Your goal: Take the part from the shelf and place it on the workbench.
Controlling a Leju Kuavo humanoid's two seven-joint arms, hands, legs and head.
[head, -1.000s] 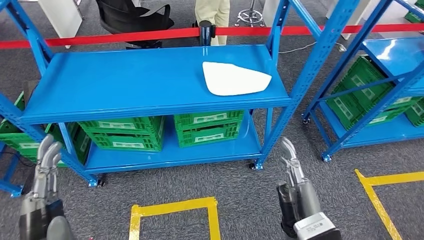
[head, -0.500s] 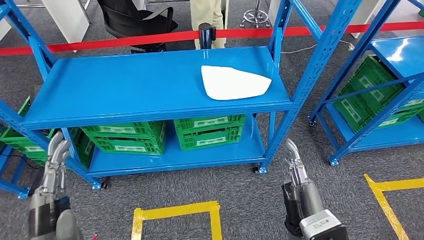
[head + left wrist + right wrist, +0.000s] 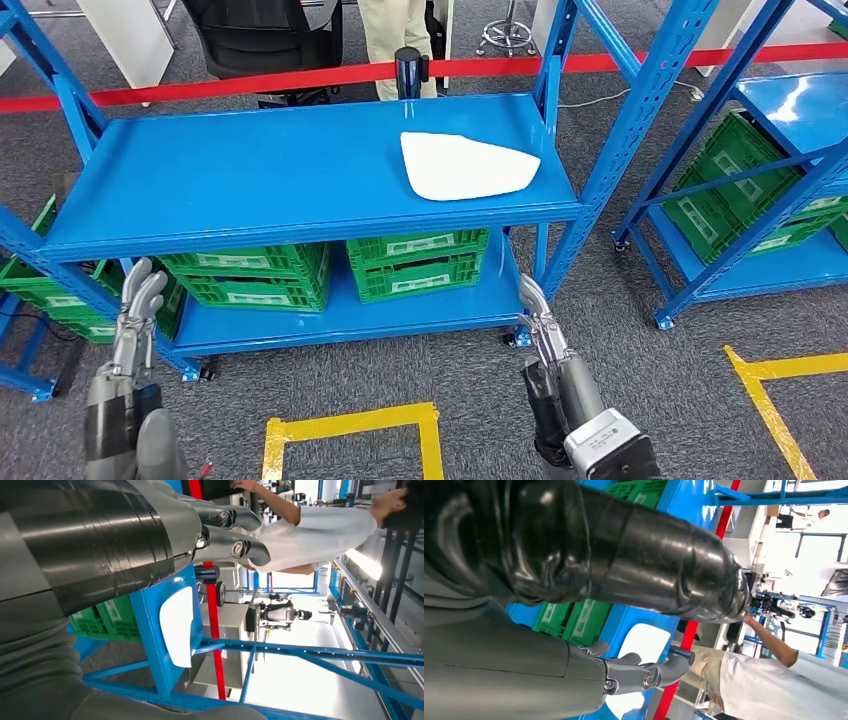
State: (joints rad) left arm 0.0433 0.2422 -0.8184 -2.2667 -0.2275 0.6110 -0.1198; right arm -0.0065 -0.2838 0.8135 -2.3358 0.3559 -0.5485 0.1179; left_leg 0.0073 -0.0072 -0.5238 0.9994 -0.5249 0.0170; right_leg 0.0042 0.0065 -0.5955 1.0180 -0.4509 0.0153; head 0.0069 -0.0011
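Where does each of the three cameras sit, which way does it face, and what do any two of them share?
Head view: high on the body, looking forward and down at the blue shelf; left hand and right hand rise from below.
Left wrist view: behind the left hand, facing the shelf.
Right wrist view: behind the right hand, facing the shelf.
All three show the white part; both wrist views show a person.

In the head view, the upper shelf (image 3: pixel 250 170) at mid-frame lies bare left of the white part (image 3: pixel 465 166). Blue uprights (image 3: pixel 625 130) flank its right edge, green crates (image 3: pixel 415 260) fill the level beneath, and a red barrier tape (image 3: pixel 250 80) crosses behind.
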